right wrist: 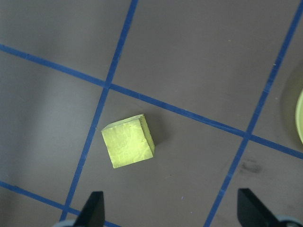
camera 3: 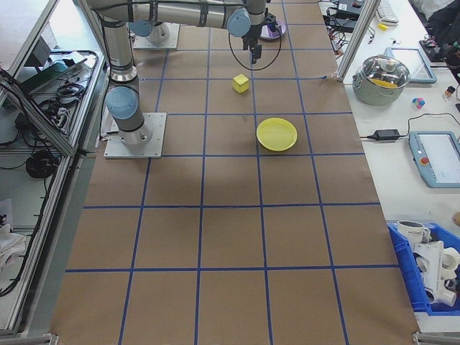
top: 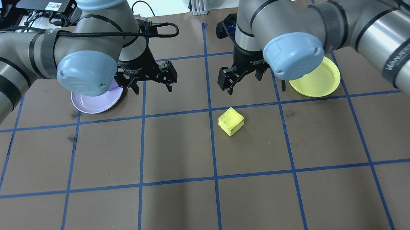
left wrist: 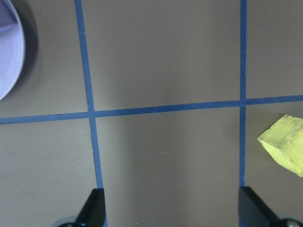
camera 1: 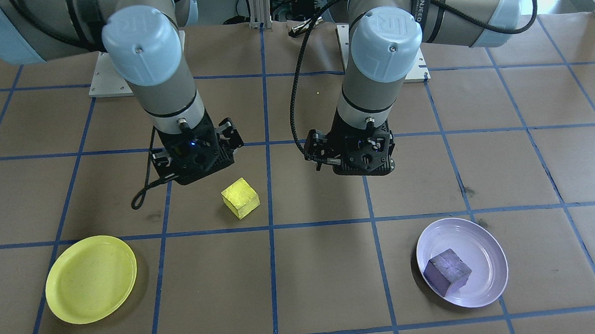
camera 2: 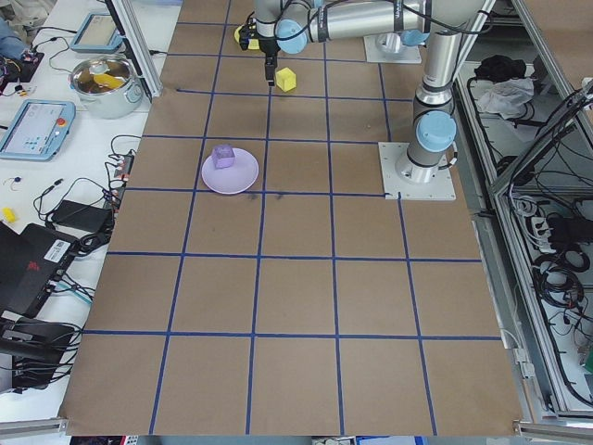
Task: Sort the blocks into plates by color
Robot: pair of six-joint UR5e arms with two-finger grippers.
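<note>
Brown gridded desk (top: 182, 209): yellow block (top: 231, 121) loose; both end effectors, left (top: 152, 84) and right (top: 249, 82), wide open, empty; purple block (camera 1: 447, 272) on lavender plate (camera 1: 483, 243), 4 o'clock in front view.

even overhead light, soft shadows under both arms, mild glare on the lavender plate (camera 1: 478, 238), focus sharp throughout.
</note>
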